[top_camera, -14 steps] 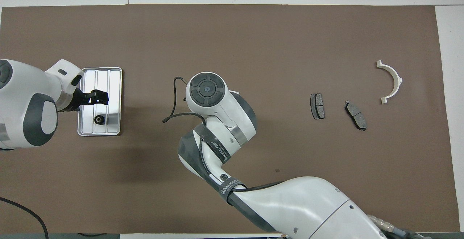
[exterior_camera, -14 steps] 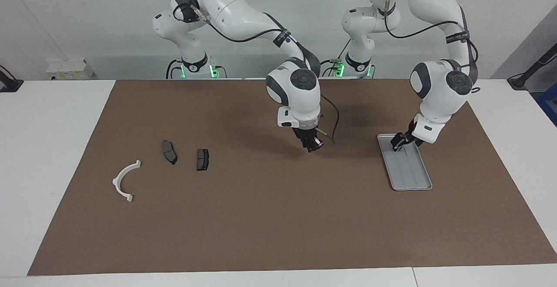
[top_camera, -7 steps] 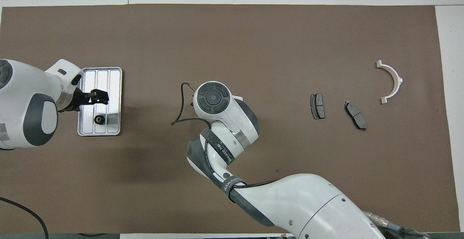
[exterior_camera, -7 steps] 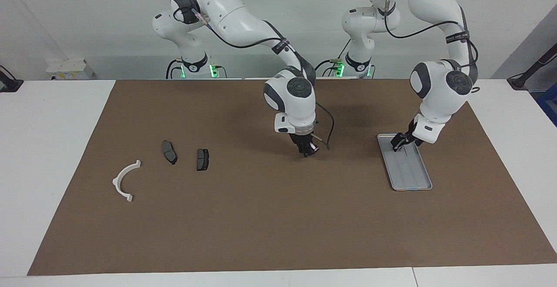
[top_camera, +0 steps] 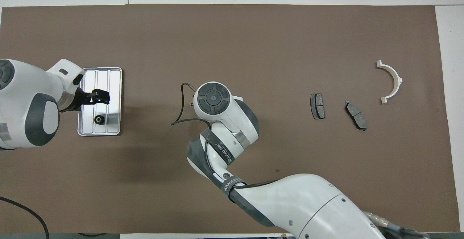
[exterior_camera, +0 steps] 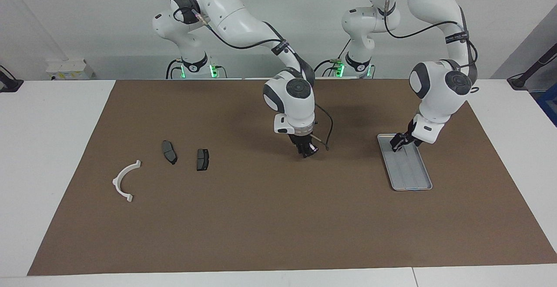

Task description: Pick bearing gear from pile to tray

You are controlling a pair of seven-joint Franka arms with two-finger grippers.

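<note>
The silver tray lies on the brown mat toward the left arm's end, with one small black bearing gear in its end nearer the robots. My left gripper hangs open over the tray, nothing between its fingers. My right gripper points down at the mat near the table's middle, its tip almost on the surface. I cannot make out whether it holds anything. In the overhead view its wrist hides it. The pile's parts lie toward the right arm's end.
A white half-ring bracket and two dark brake pads lie apart on the mat. A thin black cable loops beside the right wrist. White tabletop borders the mat.
The right gripper has come down to the mat and shifted a little toward the right arm's end. Over the last half second it barely moved. The left arm has stayed still.
</note>
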